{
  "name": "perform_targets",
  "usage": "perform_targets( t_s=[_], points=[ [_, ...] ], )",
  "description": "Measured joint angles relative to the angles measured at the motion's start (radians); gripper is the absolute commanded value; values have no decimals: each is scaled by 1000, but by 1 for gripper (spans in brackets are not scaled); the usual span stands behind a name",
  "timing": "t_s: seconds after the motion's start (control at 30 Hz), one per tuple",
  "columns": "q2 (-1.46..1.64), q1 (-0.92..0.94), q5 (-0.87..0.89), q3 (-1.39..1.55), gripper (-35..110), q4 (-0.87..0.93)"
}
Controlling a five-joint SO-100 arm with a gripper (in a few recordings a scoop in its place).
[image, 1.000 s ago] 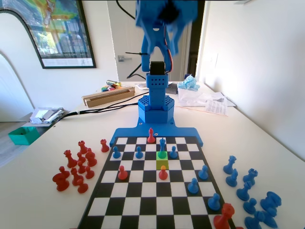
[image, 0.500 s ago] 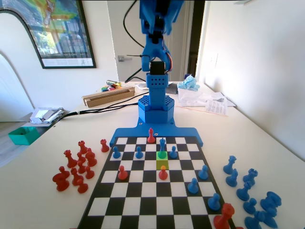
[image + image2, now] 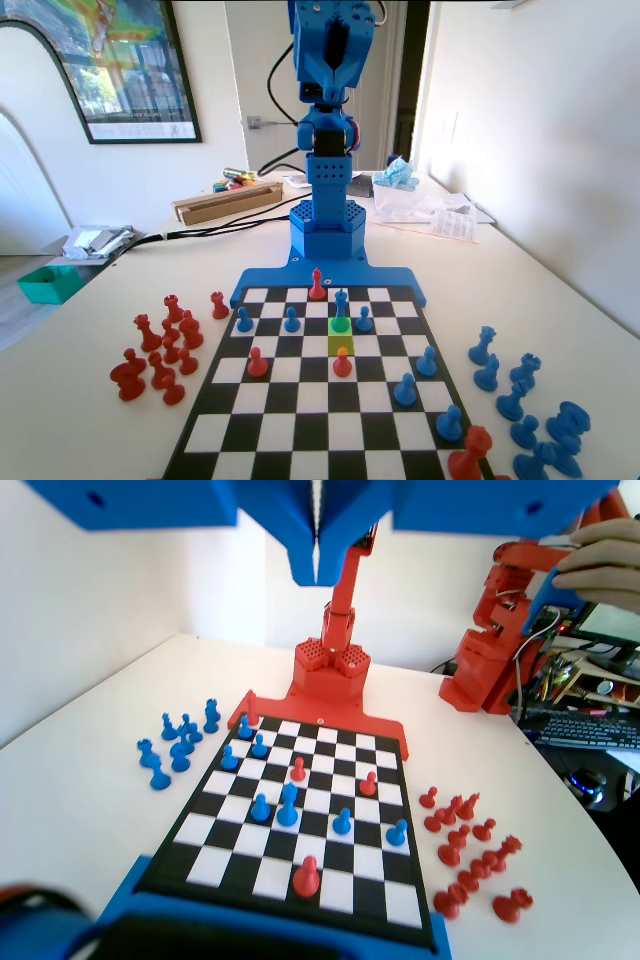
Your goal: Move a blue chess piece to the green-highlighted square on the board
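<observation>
- The blue chess piece (image 3: pixel 341 303) stood upright on the green-highlighted square (image 3: pixel 341 325) in the fixed view, its base covering part of the tint — so, judged from how things lay, the placing itself looked done.
- In the wrist view the same piece (image 3: pixel 288 805) stood free near the middle of the board (image 3: pixel 232 854), touching none of its neighbours.
- The gripper (image 3: pixel 316 575) hung high above the board, well apart from every piece; its two jaws met in a thin seam with nothing between them.
- In the fixed view the gripper (image 3: pixel 333 60) was raised over the arm's base, folded upward and clear of the playing surface.
- What seemed left, if anything, was only for the arm to settle at rest — no piece looked in need of correction.
- A yellow-tinted square (image 3: pixel 341 345) adjoined the green one on the near side in the fixed view, and a red pawn (image 3: pixel 342 363) stood just beyond it.
- The blue piece was slim, smooth moulded plastic with a narrow knobbed top and a flared round foot, slightly taller than the round-headed blue pawns (image 3: pixel 291 320) beside it.
- The board was flat and matt, black and white chequers, with a blue plastic edge piece (image 3: pixel 395 280) joined to the arm's base.
- Spare red pieces (image 3: pixel 160 350) and spare blue pieces (image 3: pixel 525 400) lay off the board on a pale, smooth table (image 3: pixel 90 400).
</observation>
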Motion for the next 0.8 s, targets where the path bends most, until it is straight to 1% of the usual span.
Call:
perform_targets(
  t_s=[0.17,0.27,0.8],
  points=[
    [12,0,2,31,1,-37],
    [12,0,2,32,3,-37],
    [12,21,2,32,3,-37]
  ],
)
